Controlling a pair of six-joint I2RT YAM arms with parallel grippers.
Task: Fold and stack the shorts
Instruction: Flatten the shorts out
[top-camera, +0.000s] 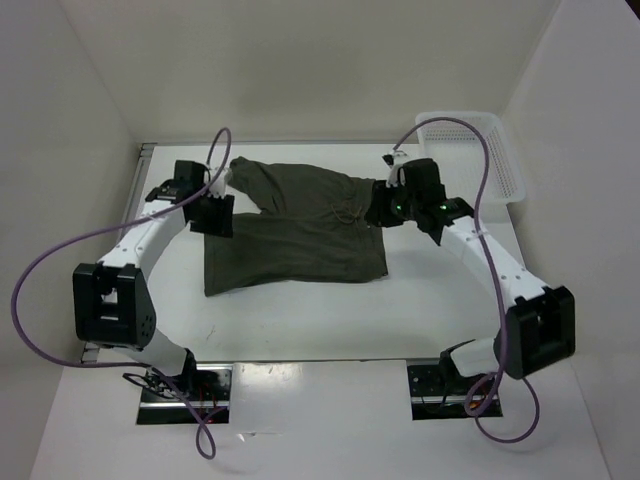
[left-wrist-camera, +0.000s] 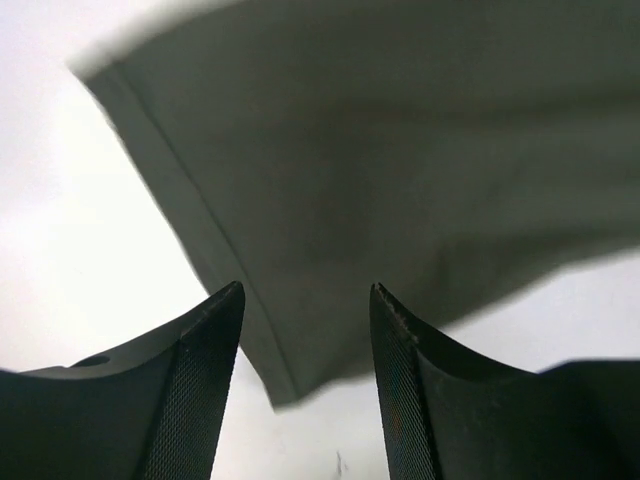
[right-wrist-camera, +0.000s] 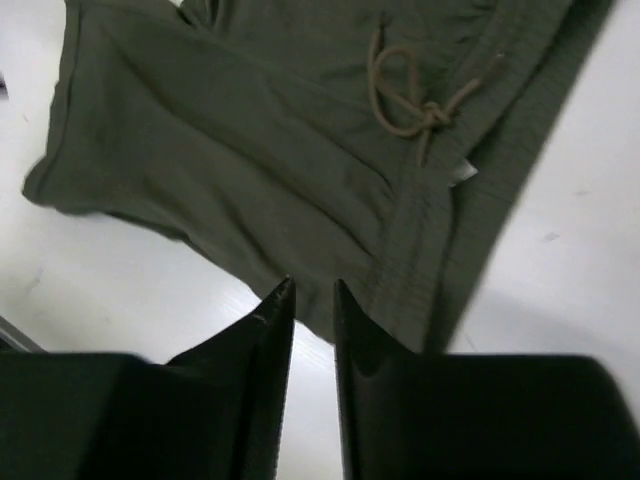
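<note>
The dark olive shorts lie spread flat on the white table, legs to the left and waistband to the right. My left gripper is open at the left hem. In the left wrist view its fingertips flank the hem corner of the shorts without touching it. My right gripper hovers at the waistband. In the right wrist view its jaws stand a narrow gap apart and empty, just over the lower edge of the shorts, near the brown drawstring.
A white mesh basket stands at the back right corner of the table. White walls close in the back and both sides. The table's front edge runs just ahead of the arm bases.
</note>
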